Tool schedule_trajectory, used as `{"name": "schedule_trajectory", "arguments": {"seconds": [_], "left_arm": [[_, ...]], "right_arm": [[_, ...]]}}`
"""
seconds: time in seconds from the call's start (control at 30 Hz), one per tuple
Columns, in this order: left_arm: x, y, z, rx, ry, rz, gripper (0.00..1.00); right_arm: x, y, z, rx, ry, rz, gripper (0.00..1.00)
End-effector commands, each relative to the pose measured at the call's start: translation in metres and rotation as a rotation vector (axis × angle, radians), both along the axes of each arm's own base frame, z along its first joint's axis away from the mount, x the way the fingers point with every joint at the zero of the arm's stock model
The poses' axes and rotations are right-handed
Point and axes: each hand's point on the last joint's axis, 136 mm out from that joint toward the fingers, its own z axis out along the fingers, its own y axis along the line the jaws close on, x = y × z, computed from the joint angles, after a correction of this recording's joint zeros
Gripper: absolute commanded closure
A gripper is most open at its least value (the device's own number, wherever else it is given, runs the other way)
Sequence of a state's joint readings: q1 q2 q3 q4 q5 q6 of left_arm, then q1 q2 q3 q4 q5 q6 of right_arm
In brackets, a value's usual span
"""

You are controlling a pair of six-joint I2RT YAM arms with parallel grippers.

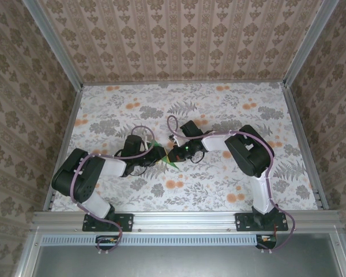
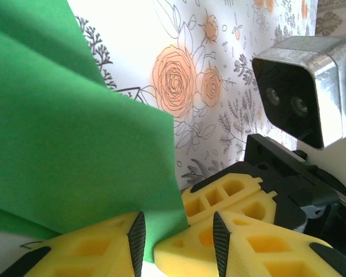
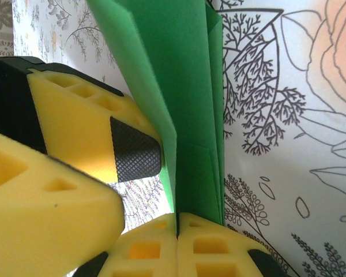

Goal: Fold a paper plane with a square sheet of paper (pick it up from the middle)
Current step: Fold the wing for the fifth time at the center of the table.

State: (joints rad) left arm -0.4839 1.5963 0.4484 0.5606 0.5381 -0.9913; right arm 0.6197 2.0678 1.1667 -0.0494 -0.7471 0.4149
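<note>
Left hand (image 2: pixel 177 240): jaws apart, a corner of the folded green paper (image 2: pixel 75 144) reaching between its fingers. Right hand (image 3: pixel 177 228): jaws closed, pinching the paper's layered edge at its fingertips. The paper spans both hands, over the floral tabletop (image 3: pixel 288 173).

Top view: two arms on one floral table (image 1: pixel 219 196), the left arm (image 1: pixel 86 173) at 8 o'clock and the right arm (image 1: pixel 251 153) at 4 o'clock. Two grippers, the left gripper (image 2: pixel 177 245) and the right gripper (image 3: pixel 177 225), with four yellow fingers (image 3: pixel 75 124) in all. One green paper sheet (image 2: pixel 75 144).
</note>
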Motion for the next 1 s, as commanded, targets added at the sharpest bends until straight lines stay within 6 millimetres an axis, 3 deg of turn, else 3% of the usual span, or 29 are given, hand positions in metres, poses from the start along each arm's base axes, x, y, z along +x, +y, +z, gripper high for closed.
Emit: {"name": "schedule_trajectory", "arguments": {"seconds": [0.0,0.53,0.8,0.97], "left_arm": [[0.004,0.005,-0.009,0.041,0.017,0.037,0.63],[-0.001,0.02,-0.032,0.126,0.1,0.081,0.77],[-0.005,0.024,-0.042,0.155,0.145,0.084,0.79],[-0.006,0.026,-0.046,0.164,0.161,0.09,0.8]], "right_arm": [[0.0,-0.004,-0.008,-0.035,0.007,0.009,1.0],[0.002,-0.004,-0.002,-0.03,-0.007,0.012,0.99],[-0.001,-0.006,0.023,0.0,-0.067,0.03,0.83],[-0.009,-0.012,0.02,-0.028,-0.077,0.07,0.81]]}}
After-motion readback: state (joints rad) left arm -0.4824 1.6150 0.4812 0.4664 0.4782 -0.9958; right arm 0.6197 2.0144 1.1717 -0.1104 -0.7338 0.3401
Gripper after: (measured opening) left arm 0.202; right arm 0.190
